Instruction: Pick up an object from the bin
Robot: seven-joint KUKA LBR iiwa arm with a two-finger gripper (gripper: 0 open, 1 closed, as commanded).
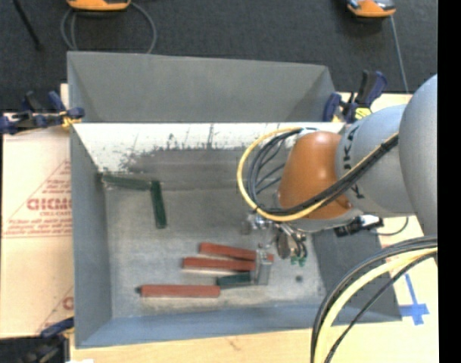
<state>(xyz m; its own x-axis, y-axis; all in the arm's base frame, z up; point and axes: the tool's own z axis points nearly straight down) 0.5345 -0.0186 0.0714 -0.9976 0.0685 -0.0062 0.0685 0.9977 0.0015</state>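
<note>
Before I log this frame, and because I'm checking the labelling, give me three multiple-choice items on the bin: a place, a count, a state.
1. Where is the gripper?
A. Over the back left corner
B. By the right ends of the red-brown flat bars
C. Beyond the rim
2. How many of those bars lie in the grey metal bin?
A. One
B. Five
C. Three
3. How does the longest red-brown bar lie?
A. Flat on the floor
B. Upright
C. Leaning on a wall

Key: 1 B, it hangs at their right ends; 2 C, three can be counted; 3 A, its whole length rests on the floor.
</note>
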